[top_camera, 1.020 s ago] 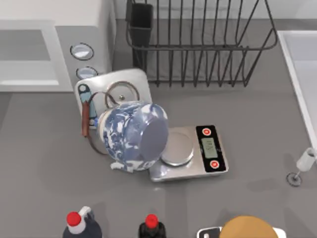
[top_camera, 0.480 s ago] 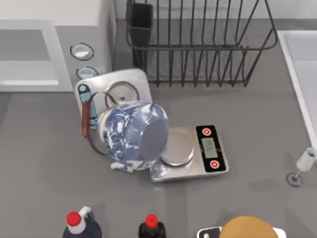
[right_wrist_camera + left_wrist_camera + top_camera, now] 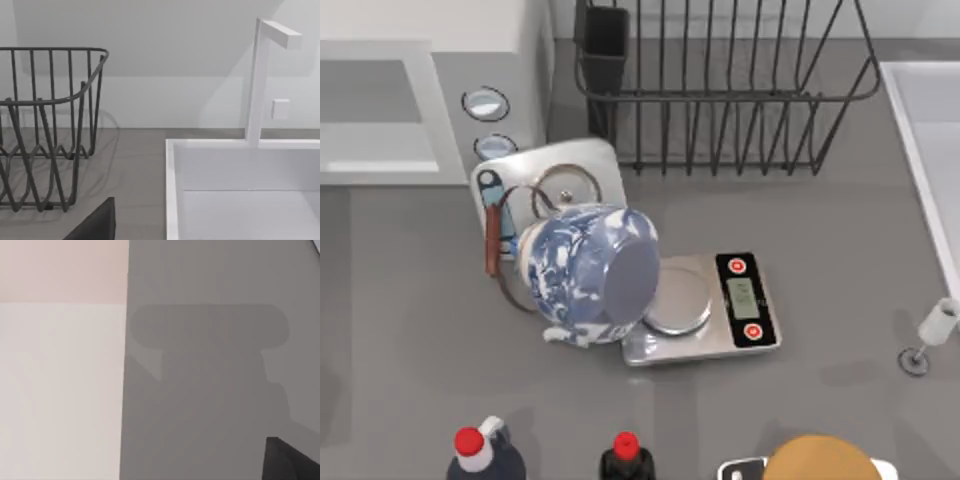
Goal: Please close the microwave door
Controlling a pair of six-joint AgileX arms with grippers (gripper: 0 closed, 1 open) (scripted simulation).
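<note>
Top view: microwave door point(image 3: 370, 105) lies at table's far left, nearer our left arm; we cannot tell either gripper's state.

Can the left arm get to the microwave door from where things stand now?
Probably yes. The microwave door sits at the table's far left, with bare grey table in front of it. The blue-and-white jar and silver plate lie further right, off that path.

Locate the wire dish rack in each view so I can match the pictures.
Top view: the wire dish rack stands at the table's back, left of the white sink.
Right wrist view: the rack's end stands beside the sink's rim.
Left wrist view: grey tabletop beside a pale panel.
Shared landmark: the grey tabletop.
</note>
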